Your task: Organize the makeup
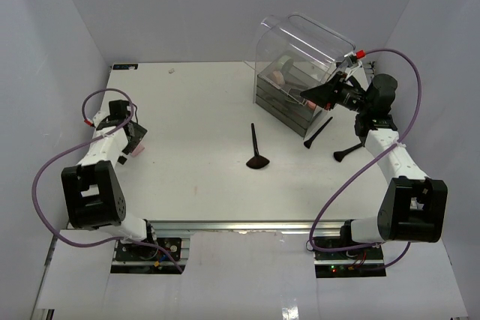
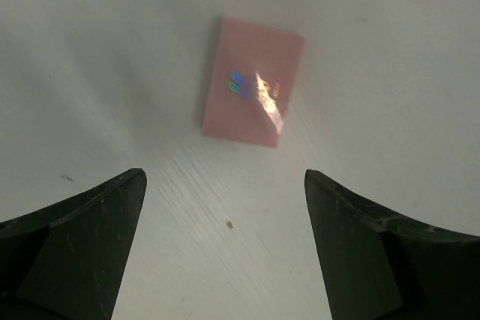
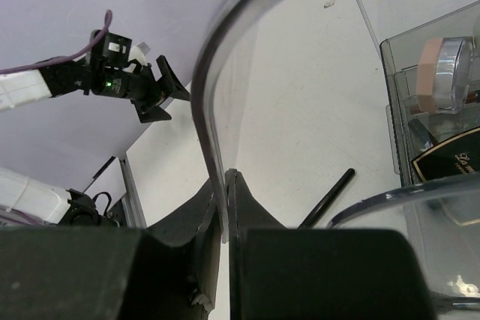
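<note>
Left wrist view: the left gripper [image 2: 223, 185] has its jaws spread wide and holds nothing. It hangs over a thin pink rectangular packet [image 2: 253, 84] with a holographic mark, which lies flat on the white tabletop [image 2: 375, 50], apart from both fingers. The top external view puts the packet close to the tabletop's left edge, roughly midway along it. The right gripper [image 3: 226, 185] is clenched on the rim of the clear curved plastic lid [image 3: 206, 73] of the clear drawer box [image 1: 289, 99], near the far right corner; the lid stands tilted open. Also out on the tabletop: a black fan-headed brush [image 1: 259, 160] near the centre, and a thin black stick [image 1: 318, 133] and a short black brush [image 1: 345, 154] in front of the box. Handling estimate for the packet: very light, probably stiff, glossy and so likely slippery. It sits flush on the surface, so there is little edge to catch. Best hold is probably across the two long edges with the fingertips pressed down to the tabletop. Risk: it skids or tips instead of lifting.
</note>
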`<action>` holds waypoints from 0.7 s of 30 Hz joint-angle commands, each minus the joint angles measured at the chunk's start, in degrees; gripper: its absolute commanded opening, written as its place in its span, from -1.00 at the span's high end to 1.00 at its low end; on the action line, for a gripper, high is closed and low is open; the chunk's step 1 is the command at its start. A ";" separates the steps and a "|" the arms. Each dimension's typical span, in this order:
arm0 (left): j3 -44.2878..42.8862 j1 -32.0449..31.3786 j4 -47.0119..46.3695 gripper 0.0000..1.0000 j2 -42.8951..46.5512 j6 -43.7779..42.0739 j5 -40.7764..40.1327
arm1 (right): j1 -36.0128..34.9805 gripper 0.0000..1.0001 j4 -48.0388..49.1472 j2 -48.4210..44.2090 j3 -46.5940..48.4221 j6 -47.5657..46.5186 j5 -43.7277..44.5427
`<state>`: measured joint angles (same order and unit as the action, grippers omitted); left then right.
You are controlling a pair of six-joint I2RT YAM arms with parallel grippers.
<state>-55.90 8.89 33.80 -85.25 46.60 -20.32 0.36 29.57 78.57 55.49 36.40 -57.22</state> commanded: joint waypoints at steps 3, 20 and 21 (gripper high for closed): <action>-4.76 4.21 -1.50 -0.96 -7.40 -9.02 3.40 | -0.27 0.85 6.16 -2.28 -0.43 1.88 -4.53; -10.70 7.52 -2.81 -0.96 -15.15 -16.41 13.25 | -0.27 0.85 10.60 -0.67 -1.17 5.57 -6.50; -10.77 7.55 -2.57 -0.96 -15.05 -15.38 13.88 | -0.27 0.84 10.60 -0.68 -1.19 5.52 -6.52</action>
<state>-64.53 16.25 31.17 -100.88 29.57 -9.14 0.62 34.58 78.63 54.46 40.68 -58.99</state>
